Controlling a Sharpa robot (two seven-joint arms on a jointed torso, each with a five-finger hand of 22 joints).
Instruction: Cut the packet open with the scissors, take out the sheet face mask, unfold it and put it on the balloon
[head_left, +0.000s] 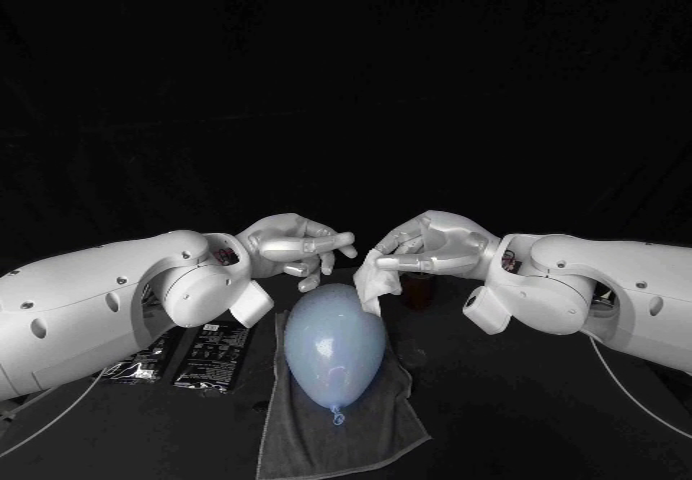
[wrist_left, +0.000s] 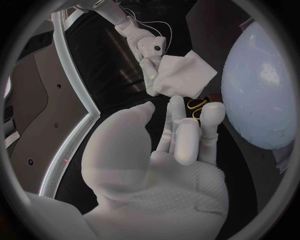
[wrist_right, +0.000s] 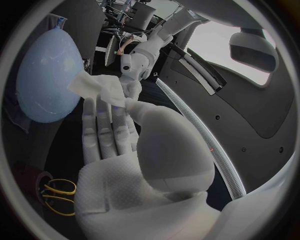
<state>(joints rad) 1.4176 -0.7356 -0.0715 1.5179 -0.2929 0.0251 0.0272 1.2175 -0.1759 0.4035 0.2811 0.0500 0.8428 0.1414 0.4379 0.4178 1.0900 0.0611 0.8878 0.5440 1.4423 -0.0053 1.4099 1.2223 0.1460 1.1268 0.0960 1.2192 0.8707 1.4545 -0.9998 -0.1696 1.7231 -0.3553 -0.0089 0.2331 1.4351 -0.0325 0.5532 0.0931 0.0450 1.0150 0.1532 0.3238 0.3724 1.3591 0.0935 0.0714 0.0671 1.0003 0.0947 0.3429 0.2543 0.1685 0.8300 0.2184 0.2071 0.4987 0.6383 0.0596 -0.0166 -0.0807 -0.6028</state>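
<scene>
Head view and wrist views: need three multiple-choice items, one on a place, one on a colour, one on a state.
1. Where does the balloon lie?
A. on the towel
B. on a tray
C. in a bowl

2. What colour are the handles of the scissors?
A. red
B. yellow
C. green

3. The mask is:
A. spread over the balloon
B. held by the right hand
C. flat on the table

Answers: A, the towel lies under the balloon; B, yellow loops show in both wrist views; B, the right hand grips the white sheet.
</scene>
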